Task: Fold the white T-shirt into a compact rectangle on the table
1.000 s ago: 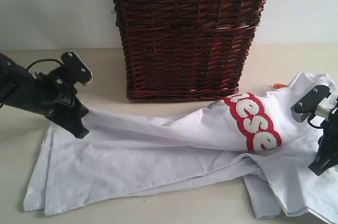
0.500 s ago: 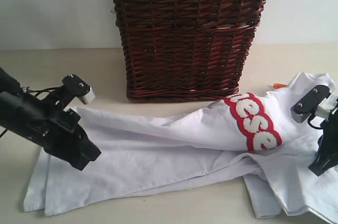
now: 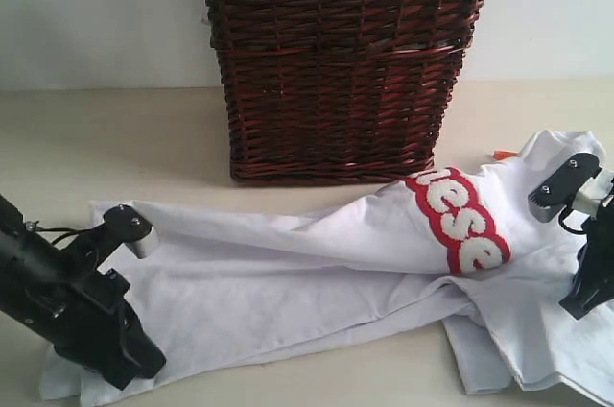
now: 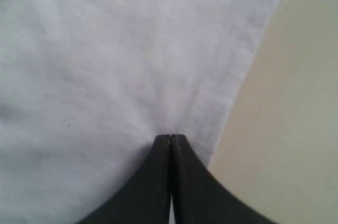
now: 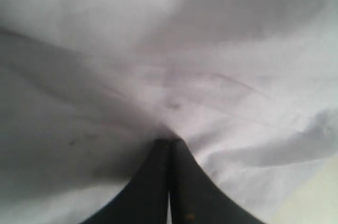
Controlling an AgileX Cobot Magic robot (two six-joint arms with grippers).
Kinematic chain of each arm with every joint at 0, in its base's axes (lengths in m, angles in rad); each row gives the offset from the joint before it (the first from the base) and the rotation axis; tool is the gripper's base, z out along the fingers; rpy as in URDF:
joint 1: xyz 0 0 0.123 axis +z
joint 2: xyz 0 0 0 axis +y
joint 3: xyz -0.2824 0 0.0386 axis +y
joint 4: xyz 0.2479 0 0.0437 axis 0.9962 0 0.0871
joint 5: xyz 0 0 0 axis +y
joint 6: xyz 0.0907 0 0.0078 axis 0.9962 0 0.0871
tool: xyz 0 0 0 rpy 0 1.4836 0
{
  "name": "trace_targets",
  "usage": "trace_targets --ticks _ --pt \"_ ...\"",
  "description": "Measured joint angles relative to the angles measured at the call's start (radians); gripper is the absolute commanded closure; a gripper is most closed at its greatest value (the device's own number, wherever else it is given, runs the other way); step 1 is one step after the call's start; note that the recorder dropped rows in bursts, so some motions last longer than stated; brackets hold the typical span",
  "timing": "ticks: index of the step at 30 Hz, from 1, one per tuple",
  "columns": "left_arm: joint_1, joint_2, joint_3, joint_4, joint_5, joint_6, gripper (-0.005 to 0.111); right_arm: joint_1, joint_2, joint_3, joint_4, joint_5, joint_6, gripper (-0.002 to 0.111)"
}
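**Item: white T-shirt, spread and part-folded, held down at both ends**

Change since earlier frames: the left gripper point(image 3: 136, 367) has travelled from the shirt's far-left edge, near the basket, down to its near-left corner; the right gripper point(image 3: 583, 307) has not shifted.

1. Left gripper. Nearest the camera, low on the near-left hem. In the left wrist view its two black fingers are pressed together, with cloth creases running in to the tips just inside the hem: pressing on the shirt's edge. Bare table shows just beside it.
2. White T-shirt point(image 3: 288, 282). Lies on the table point(image 3: 96, 138), stretched from near left to far right. The body is folded lengthwise in long soft ridges. A looser layer spills out under it at the near right.
3. Right gripper. At the right end, over the shirt's upper part. The fingers are shut together, and the fabric puckers at their tips: pressing on the cloth.
4. Lettering point(image 3: 466, 225). Fuzzy white, outlined red; reads "nese" where visible, and curves over a ridge right of centre.
5. Orange tag point(image 3: 506, 155). Small, at the shirt's far-right edge.
6. Wicker basket point(image 3: 336, 71). Dark brown with lace trim on top. It stands behind the shirt, its base just beyond the far fold.
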Motion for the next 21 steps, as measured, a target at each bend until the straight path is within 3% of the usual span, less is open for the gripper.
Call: trace_targets --ticks 12,16,21 --pt "0.000 -0.058 0.164 -0.061 0.049 0.000 0.107 -0.002 -0.196 0.006 0.043 0.047 0.000 0.108" --pt "0.000 -0.100 0.175 -0.021 0.041 0.000 0.107 -0.002 -0.217 0.006 0.181 0.053 -0.030 0.108" --pt "0.000 -0.184 0.099 -0.044 -0.003 0.000 0.107 -0.002 -0.206 0.006 0.434 0.129 -0.304 0.108"
